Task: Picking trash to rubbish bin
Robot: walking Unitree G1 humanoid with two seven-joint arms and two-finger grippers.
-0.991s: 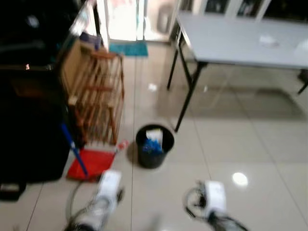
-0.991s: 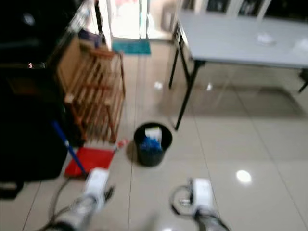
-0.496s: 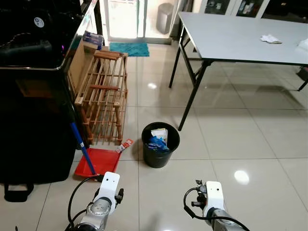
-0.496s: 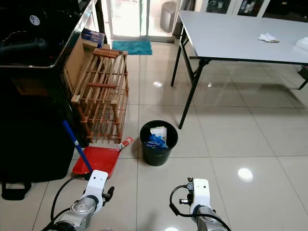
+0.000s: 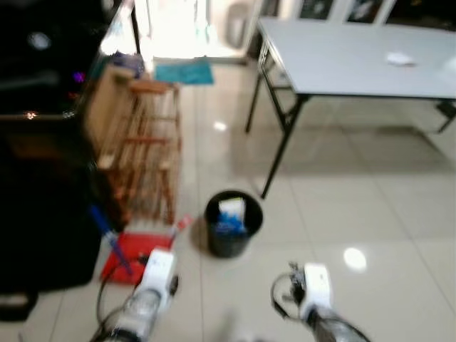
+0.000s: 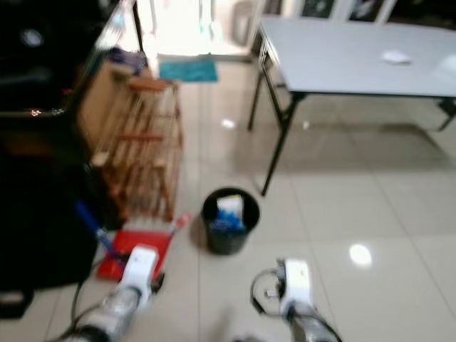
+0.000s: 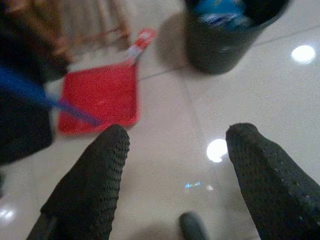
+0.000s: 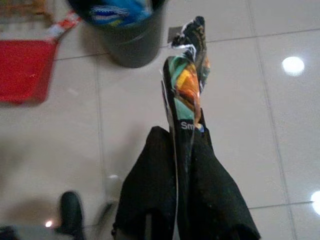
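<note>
Eye views, blurred: a round black rubbish bin (image 5: 233, 223) sits low in the centre on glossy tiles, blue and white trash inside, a red dustpan (image 5: 130, 255) to its left.

Left wrist view: my left gripper (image 7: 177, 150) fingers are spread apart, empty.

Right wrist view: my right gripper (image 8: 182, 145) fingers pinch a crinkled snack wrapper (image 8: 187, 80), its tip near the bin's rim.
</note>
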